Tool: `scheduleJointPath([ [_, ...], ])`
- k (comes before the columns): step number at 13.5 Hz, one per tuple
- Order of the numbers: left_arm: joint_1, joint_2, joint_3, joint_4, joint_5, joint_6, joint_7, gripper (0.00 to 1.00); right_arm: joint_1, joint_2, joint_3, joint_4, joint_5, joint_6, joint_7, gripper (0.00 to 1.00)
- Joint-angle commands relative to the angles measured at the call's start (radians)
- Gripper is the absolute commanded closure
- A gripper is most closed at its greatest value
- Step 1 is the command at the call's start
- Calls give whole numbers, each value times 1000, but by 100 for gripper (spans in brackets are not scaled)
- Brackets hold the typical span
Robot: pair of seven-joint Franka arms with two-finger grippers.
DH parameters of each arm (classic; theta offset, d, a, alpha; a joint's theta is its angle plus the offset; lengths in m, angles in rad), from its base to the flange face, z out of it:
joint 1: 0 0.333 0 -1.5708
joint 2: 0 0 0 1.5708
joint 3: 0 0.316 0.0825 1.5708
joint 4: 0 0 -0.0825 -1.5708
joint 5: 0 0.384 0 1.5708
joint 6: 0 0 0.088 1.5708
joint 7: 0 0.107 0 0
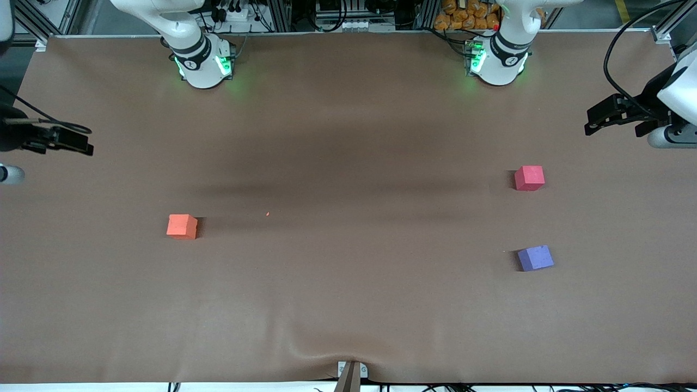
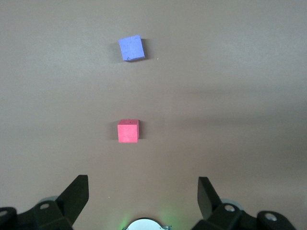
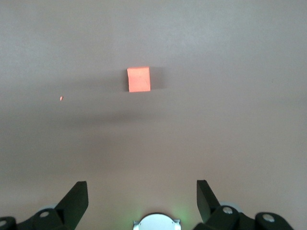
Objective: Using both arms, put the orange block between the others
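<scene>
The orange block (image 1: 182, 226) (image 3: 138, 79) lies on the brown table toward the right arm's end. At the left arm's end lie the two others: the red-pink cube (image 1: 529, 178) (image 2: 128, 131), and the purple cube (image 1: 536, 258) (image 2: 131, 48) nearer the front camera, with bare table between them. My right gripper (image 1: 83, 144) (image 3: 141, 189) hangs open and empty, high over its end of the table, away from the orange block. High over the opposite end, my left gripper (image 1: 592, 123) (image 2: 143, 184) is also open and holds nothing.
A tiny orange crumb (image 1: 267, 214) lies on the brown table cover (image 1: 348, 305) near the middle. The arms' green-lit bases (image 1: 204, 65) (image 1: 496, 62) stand along the edge farthest from the front camera. A small bracket (image 1: 351, 373) sits at the nearest edge.
</scene>
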Motion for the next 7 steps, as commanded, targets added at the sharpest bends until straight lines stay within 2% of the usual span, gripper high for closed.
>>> scheduleJointPath([
  [1, 1, -2, 3, 10, -3, 2, -1, 0, 29, 15, 0, -51, 1, 65, 15, 0],
  [4, -2, 1, 3, 7, -3, 3, -2, 0, 46, 71, 1, -84, 3, 154, 15, 0],
  [7, 2, 1, 3, 6, -3, 3, -1, 0, 66, 181, 1, -91, 2, 261, 15, 0],
])
